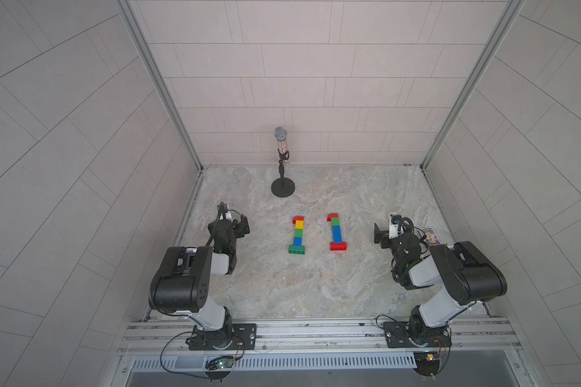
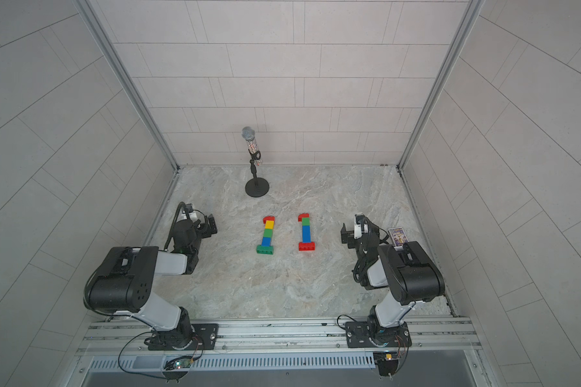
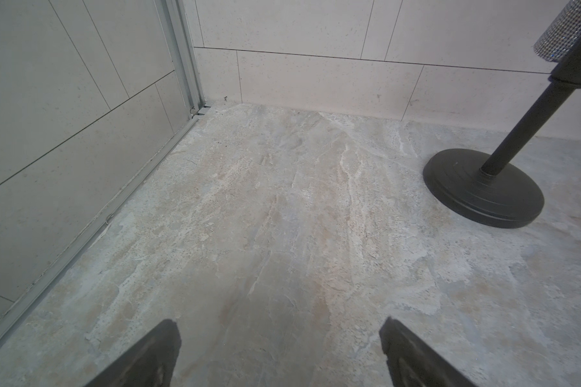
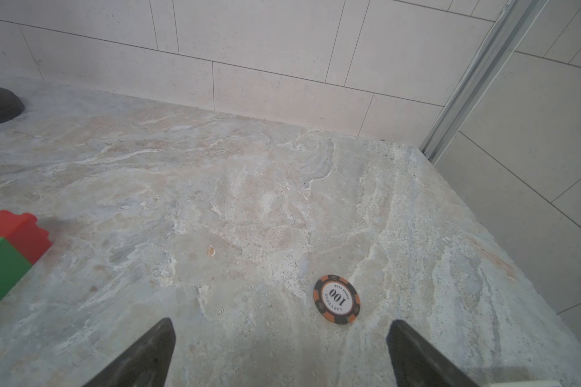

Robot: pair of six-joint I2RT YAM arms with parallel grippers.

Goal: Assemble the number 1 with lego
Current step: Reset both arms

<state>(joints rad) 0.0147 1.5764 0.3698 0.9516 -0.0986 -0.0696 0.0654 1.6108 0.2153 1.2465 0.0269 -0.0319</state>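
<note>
Two lego 1s (image 1: 297, 236) are lying built, looking done, with only parking remaining. Left gripper (image 1: 243, 226) (9 o'clock) and right gripper (image 1: 378, 236) (3) are idling — jaws released.

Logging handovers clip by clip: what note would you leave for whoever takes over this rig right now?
Left gripper: open, empty, at the left side of the table.
Right gripper: open, empty, at the right side, with a poker chip lying on the table close by.
Lego: two figure 1s lie flat mid-table, side by side and apart. The green-based 1 is nearer the left arm, the red-based 1 nearer the right.
Done: both figures look fully built; no loose brick in view.
Left: apparently nothing, though whether the bricks are pressed tight cannot be told.
</note>
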